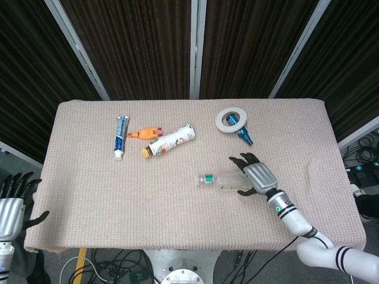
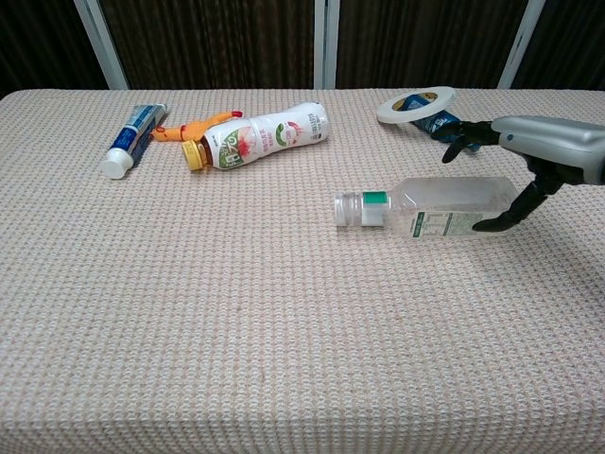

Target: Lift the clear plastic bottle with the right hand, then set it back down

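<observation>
The clear plastic bottle (image 1: pixel 220 179) (image 2: pixel 430 208) lies on its side on the beige cloth, right of the middle, with its green-banded neck pointing to the left. My right hand (image 1: pixel 256 174) (image 2: pixel 544 151) hovers over the bottle's base end. Its fingers reach past the far side and the thumb (image 2: pixel 510 213) comes down at the near side. The fingers are spread and I see no firm grip. My left hand (image 1: pixel 12 207) hangs off the table's front left corner, fingers apart and holding nothing.
At the back left lie a blue-and-white toothpaste tube (image 1: pixel 121 136) (image 2: pixel 132 139), an orange toy (image 1: pixel 144 134) and a labelled bottle with a yellow cap (image 1: pixel 170 141) (image 2: pixel 260 137). A white tape roll (image 1: pixel 231 119) (image 2: pixel 416 104) and a small blue object (image 1: pixel 244 136) lie just behind my right hand.
</observation>
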### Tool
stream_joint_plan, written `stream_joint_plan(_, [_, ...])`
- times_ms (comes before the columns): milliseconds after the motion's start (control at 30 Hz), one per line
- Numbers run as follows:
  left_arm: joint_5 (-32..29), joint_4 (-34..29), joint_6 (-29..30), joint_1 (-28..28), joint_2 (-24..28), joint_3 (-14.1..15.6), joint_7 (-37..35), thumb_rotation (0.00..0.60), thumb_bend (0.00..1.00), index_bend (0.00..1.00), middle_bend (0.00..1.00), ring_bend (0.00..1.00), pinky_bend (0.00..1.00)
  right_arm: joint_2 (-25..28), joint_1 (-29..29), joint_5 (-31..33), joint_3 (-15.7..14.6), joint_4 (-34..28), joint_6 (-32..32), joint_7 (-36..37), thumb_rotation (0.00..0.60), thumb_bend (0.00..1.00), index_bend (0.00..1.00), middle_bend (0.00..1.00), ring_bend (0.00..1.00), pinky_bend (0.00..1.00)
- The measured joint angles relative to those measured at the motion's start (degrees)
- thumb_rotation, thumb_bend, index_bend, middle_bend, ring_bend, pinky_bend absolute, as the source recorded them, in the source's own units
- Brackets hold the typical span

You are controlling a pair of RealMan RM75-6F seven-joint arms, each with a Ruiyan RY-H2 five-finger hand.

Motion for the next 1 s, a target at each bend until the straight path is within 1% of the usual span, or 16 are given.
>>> stream_joint_plan(100, [0.08,-0.11,-0.13,0.00,0.15,-0.05,-0.30,0.600,0.12,0.21,0.09,0.03,0.00,-1.92,1.16,0.74,0.12,1.60,-1.05,-0.99,0.600,0.08,0.12,0.22,0.02,0.08])
stream_joint_plan(200, [0.31,-0.15,-0.10,0.05,0.29,-0.06,-0.71,0.600,0.12,0.21,0.09,0.03,0.00,-2.95,1.53,0.74,0.04,2.42,-0.72,-1.51,0.600,0.10,0.20,0.26,0.08,0.14])
stream_joint_plan(333, [0.85,-0.19,0.16,0.08,0.51,-0.13,-0.88,0.600,0.12,0.21,0.09,0.03,0.00,-3.35,1.43,0.23,-0.26,2.68,0.92,-1.59,0.600,0.11,0.29,0.31,0.14,0.20])
stream_joint_plan(400, [1.23,-0.27,0.11,-0.03,0.60,-0.13,-1.07,0.600,0.12,0.21,0.09,0.03,0.00,-3.45,1.35,-0.05,-0.35,2.80,1.52,-1.34,0.600,0.14,0.35,0.35,0.18,0.26])
stream_joint_plan(500, [1.55,-0.45,-0.54,-0.48,0.75,-0.15,-1.16,0.600,0.12,0.21,0.09,0.03,0.00,-3.85,1.25,-0.56,-0.54,3.27,2.32,-0.50,0.600,0.22,0.46,0.42,0.26,0.35])
stream_joint_plan(667, [2.74,-1.30,-1.53,-1.85,1.22,-0.53,-1.86,0.600,0.11,0.21,0.09,0.03,0.00,-4.02,1.06,-1.94,-0.95,3.59,3.51,2.28,0.600,0.30,0.49,0.45,0.29,0.42])
stream_joint_plan(800, [5.21,-2.13,-2.04,-3.91,1.54,-1.31,-4.05,0.600,0.09,0.21,0.09,0.03,0.00,-3.69,0.88,-4.65,-1.31,3.45,5.52,8.14,0.600,0.33,0.49,0.46,0.29,0.44])
stream_joint_plan(900, [7.91,-2.58,-2.61,-5.93,1.60,-1.81,-5.46,0.600,0.09,0.22,0.09,0.03,0.00,-3.48,0.74,-7.61,-1.73,3.57,8.11,15.30,0.600,0.37,0.49,0.46,0.30,0.44])
stream_joint_plan(1000, [11.10,-2.90,-3.62,-8.96,1.25,-2.43,-7.80,0.600,0.09,0.23,0.10,0.03,0.00,-3.53,0.58,-11.02,-2.39,4.20,11.60,24.08,0.600,0.40,0.50,0.47,0.31,0.46])
